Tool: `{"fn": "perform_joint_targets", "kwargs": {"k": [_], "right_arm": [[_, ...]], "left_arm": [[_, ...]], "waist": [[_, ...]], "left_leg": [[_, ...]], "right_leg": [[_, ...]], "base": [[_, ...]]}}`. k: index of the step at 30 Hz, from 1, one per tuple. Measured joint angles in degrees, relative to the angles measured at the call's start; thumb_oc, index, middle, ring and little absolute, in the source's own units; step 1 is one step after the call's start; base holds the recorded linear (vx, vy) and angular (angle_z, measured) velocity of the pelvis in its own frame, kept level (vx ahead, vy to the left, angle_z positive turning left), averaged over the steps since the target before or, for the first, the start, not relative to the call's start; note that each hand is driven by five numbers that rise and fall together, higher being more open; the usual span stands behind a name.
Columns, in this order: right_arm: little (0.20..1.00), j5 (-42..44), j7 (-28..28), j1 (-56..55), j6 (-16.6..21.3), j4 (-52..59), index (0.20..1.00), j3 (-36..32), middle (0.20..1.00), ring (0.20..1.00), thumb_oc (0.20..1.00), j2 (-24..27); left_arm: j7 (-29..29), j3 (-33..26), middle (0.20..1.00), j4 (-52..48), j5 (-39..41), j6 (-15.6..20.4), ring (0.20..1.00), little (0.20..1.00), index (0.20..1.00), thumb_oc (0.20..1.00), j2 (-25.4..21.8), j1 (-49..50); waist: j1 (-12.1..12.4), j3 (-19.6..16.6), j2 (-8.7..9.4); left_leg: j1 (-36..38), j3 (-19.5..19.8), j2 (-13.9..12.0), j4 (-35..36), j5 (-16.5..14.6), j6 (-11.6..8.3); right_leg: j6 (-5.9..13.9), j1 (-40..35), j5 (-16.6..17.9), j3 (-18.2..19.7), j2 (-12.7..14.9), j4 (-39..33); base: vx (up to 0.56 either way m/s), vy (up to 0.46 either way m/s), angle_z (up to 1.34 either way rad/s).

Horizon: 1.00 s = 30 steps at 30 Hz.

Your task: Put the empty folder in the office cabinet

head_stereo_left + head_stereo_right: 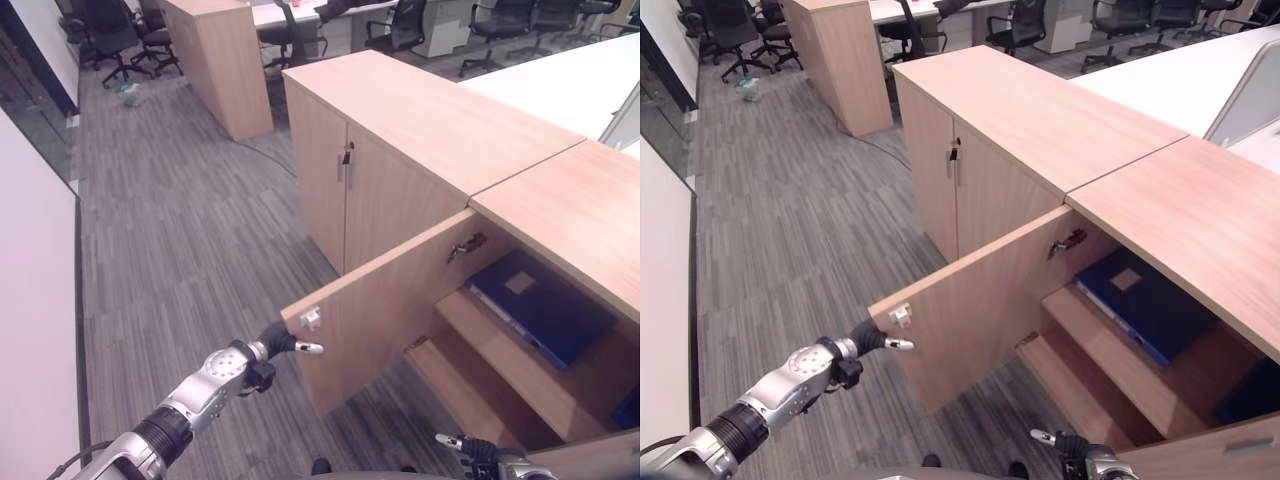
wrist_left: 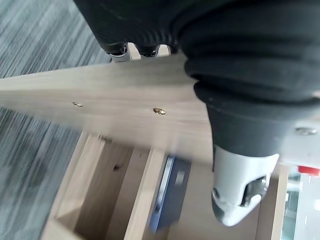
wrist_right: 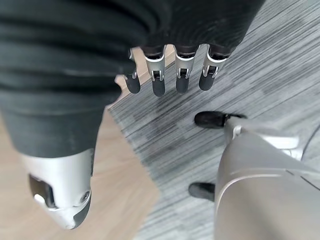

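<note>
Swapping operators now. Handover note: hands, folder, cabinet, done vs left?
Left hand: at the outer edge of the open light-wood cabinet door; whether its fingers hold the edge cannot be told.
Right hand: low by the cabinet's right door, fingers relaxed, holding nothing.
Dark blue flat folder: lying flat on the upper shelf inside the light-wood office cabinet.
Done: folder is in the cabinet.
Left: probably just closing the door, if wanted.

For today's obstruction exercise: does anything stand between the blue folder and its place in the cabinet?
Nothing visible does: the blue folder already lies on the upper shelf inside the cabinet. The open door swings clear, with the left hand at its outer edge.
</note>
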<state>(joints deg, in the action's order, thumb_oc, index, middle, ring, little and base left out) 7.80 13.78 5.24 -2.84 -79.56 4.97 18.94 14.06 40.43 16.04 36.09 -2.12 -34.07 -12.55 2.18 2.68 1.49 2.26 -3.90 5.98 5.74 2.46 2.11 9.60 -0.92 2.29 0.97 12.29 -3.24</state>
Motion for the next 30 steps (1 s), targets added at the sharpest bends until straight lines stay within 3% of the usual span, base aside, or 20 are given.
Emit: {"fn": "perform_joint_targets", "kwargs": {"k": [6,8,9,10,11,12,13,14,15,16,18,20,21,24,28,30], "right_arm": [[1.0,-5.12,1.44,-8.34,-1.8,-4.47,1.0,-0.07,1.0,1.0,1.0,-0.27],[1.0,-5.12,1.61,-9.29,-2.17,-4.18,1.0,-0.06,1.0,1.0,1.0,-1.09],[1.0,-5.08,1.72,-8.29,-1.98,-3.87,1.0,-0.07,1.0,1.0,1.0,-2.56],[1.0,-5.04,1.76,-6.48,-2.0,-3.44,1.0,0.14,1.0,1.0,1.0,-4.34],[1.0,-4.94,1.82,-4.88,-1.82,-3.18,1.0,1.22,1.0,1.0,1.0,-4.71],[1.0,-4.86,1.64,-2.92,-1.72,-2.92,1.0,2.37,1.0,1.0,1.0,-4.8],[1.0,-4.7,0.48,-1.45,-2.46,-3.5,1.0,3.35,1.0,1.0,1.0,-4.24],[1.0,-4.47,0.7,-0.86,-2.64,-3.58,1.0,3.57,1.0,1.0,1.0,-2.86],[1.0,-4.66,1.98,-1.28,-2.64,-3.69,1.0,4.0,1.0,1.0,1.0,-1.76],[1.0,-5.77,2.16,-3.46,-2.23,-3.74,1.0,3.93,1.0,1.0,1.0,-1.72],[1.0,-8.23,2.22,-5.4,-2.3,-3.74,1.0,3.88,1.0,1.0,1.0,-1.55],[1.0,-9.6,2.02,-7.65,-2.6,-3.78,1.0,3.77,1.0,1.0,1.0,-2.28],[1.0,-9.57,1.83,-7.64,-2.55,-3.72,1.0,3.76,1.0,1.0,1.0,-2.15],[1.0,-9.33,1.09,-7.4,-2.45,-2.9,1.0,3.79,1.0,1.0,1.0,-2.22],[1.0,-8.78,0.83,-7.26,-2.31,-1.25,1.0,3.58,1.0,1.0,1.0,-3.34],[1.0,-7.24,0.8,-7.35,-2.29,-1.34,1.0,3.32,1.0,1.0,1.0,-4.88]], "left_arm": [[6.94,3.05,1.0,-2.35,3.57,-0.8,1.0,1.0,1.0,1.0,-0.19,-0.93],[9.54,5.19,1.0,-3.05,5.86,-1.67,1.0,1.0,1.0,1.0,-0.11,-0.94],[10.21,6.0,1.0,-3.1,7.81,-1.76,1.0,1.0,1.0,1.0,0.53,-1.12],[10.19,7.42,1.0,-3.35,8.72,-2.18,1.0,1.0,1.0,1.0,2.29,-1.89],[10.19,8.16,1.0,-3.44,8.76,-2.61,1.0,1.0,1.0,1.0,4.44,-2.91],[10.42,9.21,1.0,-4.3,8.76,-3.24,1.0,1.0,1.0,1.0,6.3,-4.24],[10.7,9.03,1.0,-5.32,8.78,-3.84,1.0,1.0,1.0,1.0,7.78,-4.6],[10.93,9.16,1.0,-6.38,8.78,-4.21,1.0,1.0,1.0,1.0,9.56,-4.92],[11.66,9.11,1.0,-7.68,8.78,-4.51,1.0,1.0,1.0,1.0,11.52,-5.21],[11.86,8.71,1.0,-7.84,8.77,-4.73,1.0,1.0,1.0,1.0,11.86,-5.5],[11.87,7.94,1.0,-7.91,8.69,-4.89,1.0,1.0,1.0,1.0,10.73,-5.44],[11.84,4.51,1.0,-7.34,8.5,-5.39,1.0,1.0,1.0,1.0,7.99,-4.39],[11.83,3.68,1.0,-7.26,8.44,-5.43,1.0,1.0,1.0,1.0,8.18,-3.91],[11.89,3.25,1.0,-7.44,7.52,-5.38,1.0,1.0,1.0,1.0,10.11,-4.18],[11.46,0.13,1.0,-4.34,5.16,-4.24,1.0,1.0,1.0,1.0,12.23,-7.0],[9.31,-4.22,1.0,4.81,0.83,-3.75,1.0,1.0,1.0,1.0,13.19,-9.98]], "waist": [[-1.32,0.47,1.89],[-2.42,1.0,3.07],[-2.98,1.99,4.82],[-4.35,3.38,5.76],[-5.38,4.22,5.3],[-6.45,5.6,3.74],[-6.26,6.63,2.01],[-5.71,7.54,0.54],[-5.26,7.98,-0.33],[-4.46,7.05,0.4],[-4.06,5.6,1.62],[-4.24,3.64,4.89],[-4.77,3.04,4.87],[-5.68,1.13,3.67],[-8.63,-0.05,3.26],[-9.77,-1.05,4.2]], "left_leg": [[-2.55,-2.52,1.1,-0.23,0.13,1.88],[-3.08,-5.54,1.05,0.01,0.11,2.82],[-3.68,-7.83,1.22,0.01,0.0,3.13],[-4.05,-10.63,0.54,-0.52,0.08,3.33],[-4.36,-12.57,-0.19,-0.49,-0.07,3.78],[-4.88,-15.15,-2.08,-0.6,0.87,5.44],[-4.78,-16.58,-4.04,-0.58,0.96,5.41],[-4.47,-17.88,-5.54,-0.61,0.81,5.6],[-3.67,-19.83,-7.43,-0.62,0.14,5.39],[-2.97,-22.56,-8.14,-0.56,-0.33,4.46],[-2.88,-24.99,-8.25,-0.57,-0.47,3.03],[-1.88,-27.41,-6.93,-0.63,0.45,0.02],[-1.57,-27.35,-7.13,-0.64,0.4,-0.89],[-0.83,-23.0,-9.34,-0.64,0.55,-2.03],[0.29,-22.55,-11.24,-0.7,0.92,-3.06],[0.8,-23.65,-12.34,-0.73,1.05,-4.02]], "right_leg": [[0.56,3.79,-0.48,-0.1,2.25,0.86],[1.03,5.81,0.61,-0.74,2.8,1.33],[1.68,8.28,4.55,-1.62,2.96,2.33],[0.88,10.11,8.38,-4.47,2.11,1.85],[0.41,11.0,12.05,-7.25,1.45,0.72],[0.09,11.25,11.91,-13.04,0.49,0.87],[-1.41,12.57,7.91,-20.0,0.25,6.02],[-2.52,12.65,5.33,-24.22,0.51,11.09],[-1.04,10.95,2.35,-25.64,1.29,16.6],[0.16,7.36,-0.06,-27.05,4.0,19.31],[1.13,3.84,-1.34,-29.39,6.08,17.96],[0.79,-3.1,0.16,-29.49,4.2,2.4],[0.67,-3.79,0.24,-28.3,3.26,0.17],[-0.83,-3.41,0.76,-24.46,0.32,-1.78],[-1.45,-3.19,0.38,-22.18,-1.22,-1.79],[-1.98,-3.09,0.16,-20.45,-2.45,-1.77]], "base": [[-0.09,0.078,-0.19],[-0.18,0.052,-0.71],[-0.15,0.004,-1.12],[-0.21,0.011,-1.32],[-0.19,0.01,-1.18],[-0.18,0.007,-1.02],[-0.04,-0.014,-0.96],[-0.06,-0.064,-1.2],[-0.07,-0.117,-1.3],[-0.11,-0.105,-1.21],[-0.02,-0.137,-0.97],[0.06,-0.274,-1.1],[0.06,-0.187,-0.78],[0.04,-0.17,-0.75],[0.03,-0.207,-0.34],[0.03,-0.213,-0.39]]}}
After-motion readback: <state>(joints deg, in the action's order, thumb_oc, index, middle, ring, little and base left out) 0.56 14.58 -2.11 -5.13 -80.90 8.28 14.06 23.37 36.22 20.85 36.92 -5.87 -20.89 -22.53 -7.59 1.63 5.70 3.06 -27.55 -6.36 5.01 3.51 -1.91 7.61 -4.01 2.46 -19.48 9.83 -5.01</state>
